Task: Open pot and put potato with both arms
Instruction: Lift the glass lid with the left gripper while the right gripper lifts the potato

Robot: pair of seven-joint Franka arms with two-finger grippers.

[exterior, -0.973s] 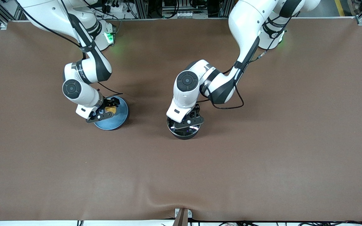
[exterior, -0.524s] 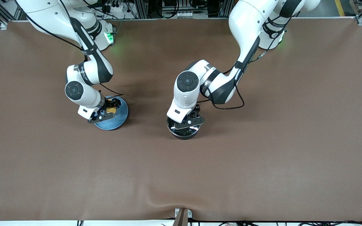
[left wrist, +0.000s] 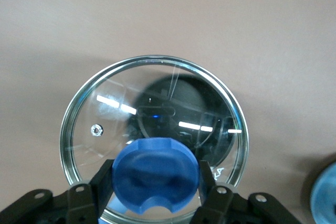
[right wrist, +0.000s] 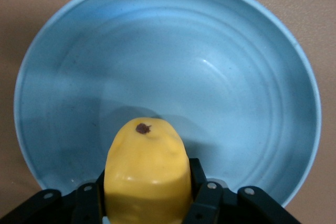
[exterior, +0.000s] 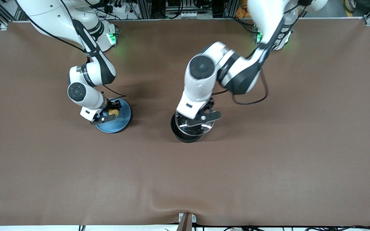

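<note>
On the table: two arms, one plate, one potato, one pot, one lid.
Toward the right arm's end, the right gripper is closed on the potato over the plate. Beside it, the left gripper clamps the knob of the lid, held above the open pot.

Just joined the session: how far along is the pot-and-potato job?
Done: the left gripper has the glass lid by its knob, lifted off the pot. In hand: the right gripper is closed on the potato over the plate. Left: carry it into the pot.
</note>
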